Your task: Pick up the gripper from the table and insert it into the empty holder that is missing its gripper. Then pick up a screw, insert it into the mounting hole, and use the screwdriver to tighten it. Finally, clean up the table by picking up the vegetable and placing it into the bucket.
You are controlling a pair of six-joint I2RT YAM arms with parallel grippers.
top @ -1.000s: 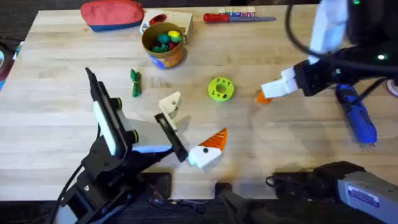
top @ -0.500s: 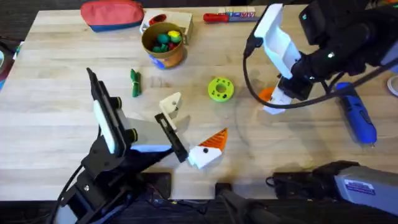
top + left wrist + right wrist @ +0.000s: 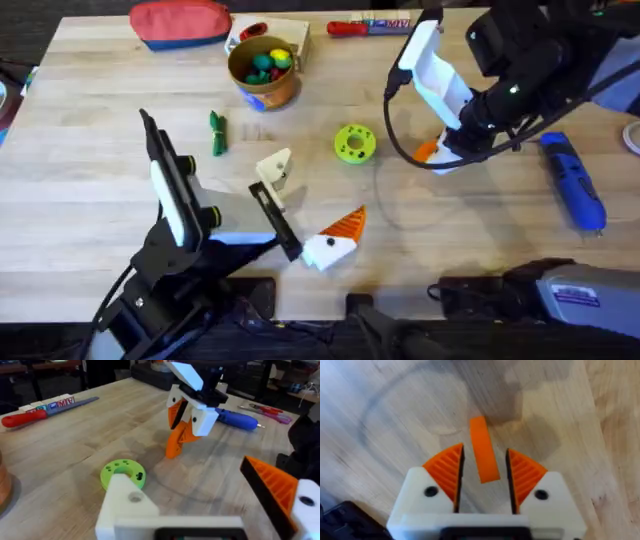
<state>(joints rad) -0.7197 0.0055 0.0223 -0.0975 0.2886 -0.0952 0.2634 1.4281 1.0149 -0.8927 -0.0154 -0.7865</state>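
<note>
The orange gripper (image 3: 427, 150) stands on the table right of centre. My right gripper (image 3: 438, 158) points down over it, open. In the right wrist view the orange gripper (image 3: 483, 450) sits between the ribbed pads (image 3: 447, 467) with a gap on each side. The left wrist view shows the right gripper (image 3: 186, 425) straddling the orange gripper (image 3: 177, 442). My left gripper (image 3: 305, 205) is open above the table; one finger is the bare white holder (image 3: 275, 165) (image 3: 127, 505), the other carries an orange pad (image 3: 345, 225). The blue screwdriver (image 3: 575, 185) lies at the right. The green vegetable (image 3: 218, 132) lies left of centre.
A yellow-green disc (image 3: 354, 142) lies between the two grippers. The bucket (image 3: 263, 70) with coloured toys stands at the back, beside a red pouch (image 3: 180, 22). A red-handled file (image 3: 380, 27) lies along the back edge.
My right arm swung left, turned its gripper downward and came down over the orange gripper. The left arm has not moved.
</note>
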